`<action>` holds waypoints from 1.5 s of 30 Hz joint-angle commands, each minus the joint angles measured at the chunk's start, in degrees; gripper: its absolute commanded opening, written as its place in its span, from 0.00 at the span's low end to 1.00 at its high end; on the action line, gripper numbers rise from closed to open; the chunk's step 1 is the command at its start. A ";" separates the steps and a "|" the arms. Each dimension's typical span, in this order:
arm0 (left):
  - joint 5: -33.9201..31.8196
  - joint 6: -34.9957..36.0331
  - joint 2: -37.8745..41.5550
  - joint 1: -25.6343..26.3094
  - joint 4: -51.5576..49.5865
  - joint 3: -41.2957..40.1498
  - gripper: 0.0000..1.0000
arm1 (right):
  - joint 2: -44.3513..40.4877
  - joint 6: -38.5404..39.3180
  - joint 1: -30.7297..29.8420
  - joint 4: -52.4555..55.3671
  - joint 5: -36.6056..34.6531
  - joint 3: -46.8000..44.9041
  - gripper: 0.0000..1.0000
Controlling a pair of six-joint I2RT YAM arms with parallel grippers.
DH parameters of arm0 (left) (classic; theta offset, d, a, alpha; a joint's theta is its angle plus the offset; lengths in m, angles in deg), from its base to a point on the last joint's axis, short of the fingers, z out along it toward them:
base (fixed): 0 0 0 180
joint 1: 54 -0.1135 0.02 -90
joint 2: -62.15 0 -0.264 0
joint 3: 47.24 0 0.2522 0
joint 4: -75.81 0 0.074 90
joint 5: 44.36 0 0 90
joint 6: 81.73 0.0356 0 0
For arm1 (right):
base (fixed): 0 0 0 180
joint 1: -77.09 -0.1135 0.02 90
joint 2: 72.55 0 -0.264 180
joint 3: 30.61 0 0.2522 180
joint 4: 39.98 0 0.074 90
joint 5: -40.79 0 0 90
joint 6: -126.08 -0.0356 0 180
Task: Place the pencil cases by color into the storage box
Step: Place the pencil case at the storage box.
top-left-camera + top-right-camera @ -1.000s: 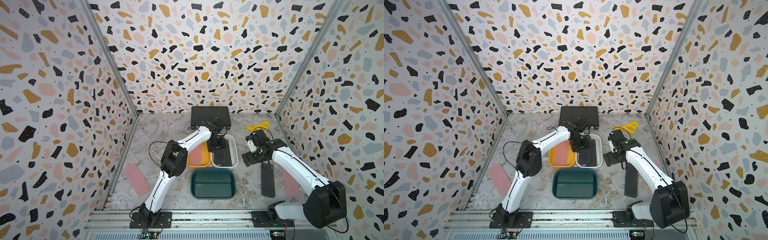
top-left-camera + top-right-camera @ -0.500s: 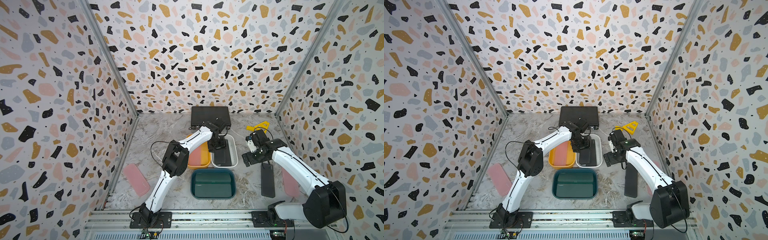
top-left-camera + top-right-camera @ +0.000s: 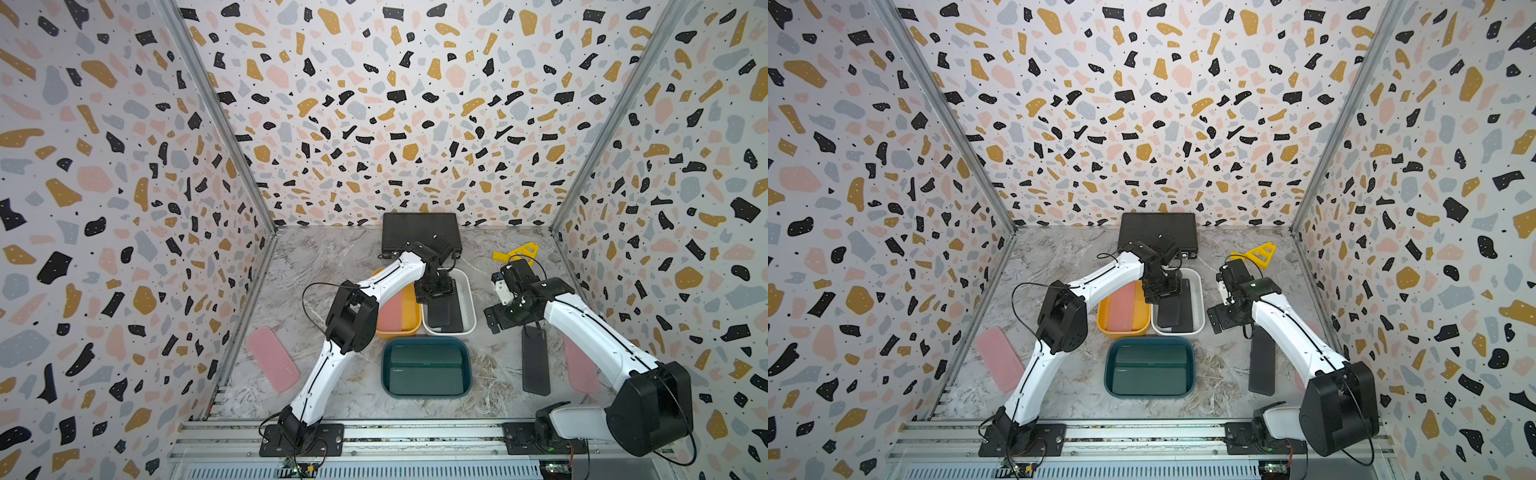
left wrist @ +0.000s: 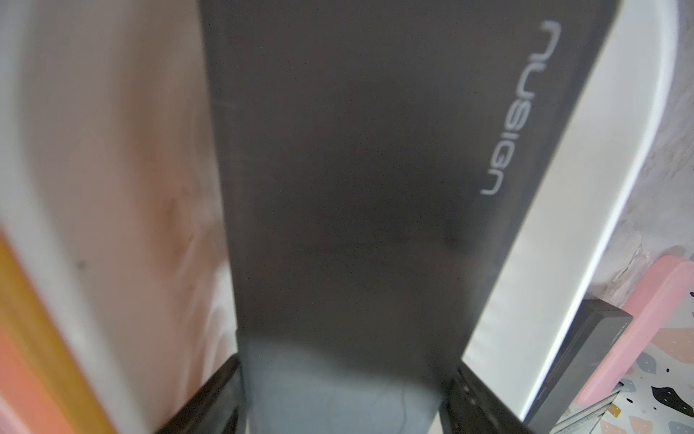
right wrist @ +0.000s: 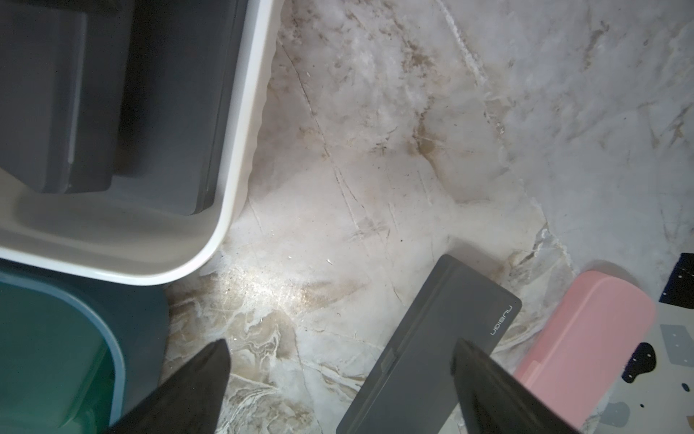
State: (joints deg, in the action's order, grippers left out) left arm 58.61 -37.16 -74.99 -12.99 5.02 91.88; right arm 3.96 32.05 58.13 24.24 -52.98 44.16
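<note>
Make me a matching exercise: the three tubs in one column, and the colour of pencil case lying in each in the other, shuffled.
Tubs:
1. yellow tub
2. white tub
3. teal tub

Contents:
A. dark green cases
B. pink case
C. black cases

Pairs: 1-B, 2-C, 3-A.

Black briefcase (image 3: 419, 230) lies at the rear, seemingly plastic yellow pieces (image 3: 518, 252) nearby.
</note>
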 commanded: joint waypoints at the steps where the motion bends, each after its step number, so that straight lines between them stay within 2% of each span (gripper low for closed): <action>1: -1.46 -0.62 -1.49 -0.06 -2.57 1.45 0.77 | -0.30 0.17 0.31 0.43 0.43 -0.15 0.97; 13: -1.37 -1.06 -2.96 -0.06 -3.27 2.66 0.79 | -0.73 0.34 0.51 0.42 0.52 -0.35 0.97; 18: -1.46 -1.06 -2.80 -0.06 -3.48 3.18 0.84 | -0.60 0.34 0.50 0.39 0.55 -0.29 0.98; 19: -1.46 -1.11 -2.84 -0.06 -3.62 3.26 0.90 | -0.64 0.36 0.50 0.42 0.47 -0.31 0.98; 20: -1.37 -1.15 -2.76 -0.06 -3.60 3.37 0.92 | -0.56 0.26 0.50 0.35 0.46 -0.33 0.97; 26: -1.80 -1.15 -1.63 -0.06 -4.11 3.49 0.94 | -0.35 0.20 0.76 0.29 -0.05 -0.36 0.97; 28: -2.20 -1.07 -1.10 0.03 -4.33 3.57 1.00 | -0.12 0.10 0.86 0.28 -0.25 -0.19 0.98; 45: -6.05 0.32 3.98 0.53 -7.61 6.37 1.00 | 0.32 -1.41 2.16 0.40 -5.49 -0.16 0.98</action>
State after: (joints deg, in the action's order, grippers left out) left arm 54.28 -37.68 -74.59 -12.72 -0.49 96.53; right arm 4.41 31.61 59.88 24.09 -56.61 44.01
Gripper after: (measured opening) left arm 0.999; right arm 0.976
